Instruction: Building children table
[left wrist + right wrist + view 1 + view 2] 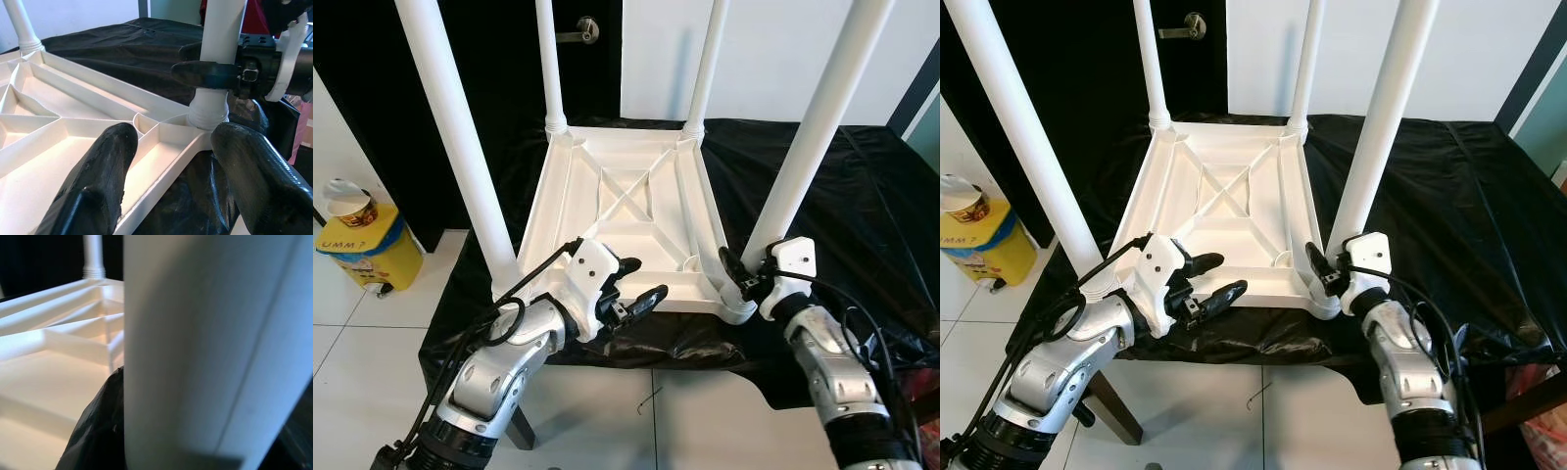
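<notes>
A white children's table (pixel 540 196) lies upside down on a black-draped surface, ribbed underside up. All its legs stand upright: near left leg (pixel 455 127), near right leg (pixel 813 137) and two far legs (pixel 548 59). My left gripper (pixel 641 279) hangs open at the table's front rim, one finger (pixel 98 181) over the underside and the other outside the rim. My right gripper (pixel 741 276) is shut around the base of the near right leg (pixel 215 49), just above its socket. In the right wrist view that leg (pixel 210 347) looms very close.
The black cloth (pixel 842 196) spreads far to the right and behind. A yellow bin (pixel 362 257) with a paper cup on top stands on the tiled floor at the left. A dark door with a handle (pixel 579 32) is behind the table.
</notes>
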You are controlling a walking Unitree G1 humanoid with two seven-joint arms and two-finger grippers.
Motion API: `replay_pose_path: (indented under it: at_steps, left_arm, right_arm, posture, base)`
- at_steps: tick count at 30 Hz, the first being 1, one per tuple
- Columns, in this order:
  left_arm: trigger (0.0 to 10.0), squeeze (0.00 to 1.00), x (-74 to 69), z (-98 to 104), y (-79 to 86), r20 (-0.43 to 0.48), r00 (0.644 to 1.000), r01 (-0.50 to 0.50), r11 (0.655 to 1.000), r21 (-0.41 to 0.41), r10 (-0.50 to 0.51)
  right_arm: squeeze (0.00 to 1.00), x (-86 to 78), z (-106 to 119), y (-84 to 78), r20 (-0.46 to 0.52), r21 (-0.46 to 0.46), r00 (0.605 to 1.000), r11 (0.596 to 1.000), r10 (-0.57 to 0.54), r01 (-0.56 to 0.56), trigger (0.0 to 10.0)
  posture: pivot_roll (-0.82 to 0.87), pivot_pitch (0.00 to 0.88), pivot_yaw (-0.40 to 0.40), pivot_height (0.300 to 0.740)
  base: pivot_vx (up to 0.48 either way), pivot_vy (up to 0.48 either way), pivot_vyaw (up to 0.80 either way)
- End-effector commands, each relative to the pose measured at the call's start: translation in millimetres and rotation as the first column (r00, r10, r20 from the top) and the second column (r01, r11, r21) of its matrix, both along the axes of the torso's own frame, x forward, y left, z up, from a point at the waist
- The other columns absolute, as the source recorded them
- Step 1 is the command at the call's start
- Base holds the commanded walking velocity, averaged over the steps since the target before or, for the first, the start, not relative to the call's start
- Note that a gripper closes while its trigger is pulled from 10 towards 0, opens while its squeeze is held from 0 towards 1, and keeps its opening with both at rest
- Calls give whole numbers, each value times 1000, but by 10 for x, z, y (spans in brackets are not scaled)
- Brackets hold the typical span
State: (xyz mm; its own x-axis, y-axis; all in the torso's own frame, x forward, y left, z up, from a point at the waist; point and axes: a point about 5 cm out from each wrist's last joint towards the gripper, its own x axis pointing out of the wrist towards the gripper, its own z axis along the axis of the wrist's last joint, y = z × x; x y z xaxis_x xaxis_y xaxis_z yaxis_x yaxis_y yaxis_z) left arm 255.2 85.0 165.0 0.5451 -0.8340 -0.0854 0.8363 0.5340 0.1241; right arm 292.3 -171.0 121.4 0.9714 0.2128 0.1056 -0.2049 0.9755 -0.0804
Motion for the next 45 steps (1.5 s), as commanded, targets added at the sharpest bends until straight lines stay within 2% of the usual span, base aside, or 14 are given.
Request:
replay_pose_path:
  at_steps: [1,6,11,16,26,34,35,36,41,45]
  left_arm:
    - [10000,0,-17,-73,-8,-7,1000,-1,1000,22,1]
    - [10000,0,-37,-106,-6,-4,1000,-11,999,35,11]
    - [10000,0,-37,-114,-8,1,1000,-20,999,43,20]
    - [10000,0,-50,-126,-11,-1,1000,-22,999,42,22]
    - [10000,0,-79,-124,-1,-3,1000,-18,999,42,18]
    - [10000,0,-35,-72,13,13,1000,-13,999,41,12]
    - [10000,0,-27,-68,4,15,1000,-8,999,40,7]
    - [10000,0,-20,-63,-10,18,1000,-2,999,39,1]
    - [10000,0,-12,-53,-26,21,1000,4,999,36,-4]
    - [10000,0,8,-37,-54,31,999,-9,1000,23,8]
  right_arm:
    - [0,-49,-183,-40,-92,-19,992,996,-86,85,10000]
    - [0,-92,-235,5,-110,5,969,975,-221,223,10000]
    - [0,-122,-258,37,-121,6,949,956,-291,294,10000]
    - [0,-158,-271,126,-131,20,945,952,-300,305,10000]
    - [0,-173,-253,132,-123,16,932,938,-341,345,10000]
    - [0,-159,-215,151,-95,14,927,931,-363,366,10000]
    - [761,-148,-201,157,-89,16,927,930,-365,367,10000]
    - [1000,-133,-179,165,-80,24,930,932,-358,360,10000]
    - [1000,-117,-141,168,-63,37,935,935,-350,353,10000]
    - [1000,-147,-56,144,-13,53,963,961,-270,270,10000]
  posture:
    - [52,0,-67,740]
    - [57,0,-77,740]
    - [58,0,-79,740]
    - [57,0,-78,740]
    - [60,0,-62,740]
    - [36,0,-32,740]
    - [33,0,-29,740]
    - [30,0,-30,740]
    - [24,0,-35,740]
    - [19,7,-46,740]
  base:
    - [0,0,0]
    - [0,0,0]
    - [0,0,0]
    - [0,0,0]
    - [0,0,0]
    - [0,0,0]
    - [0,0,0]
    - [0,0,0]
    - [0,0,0]
    - [0,0,0]
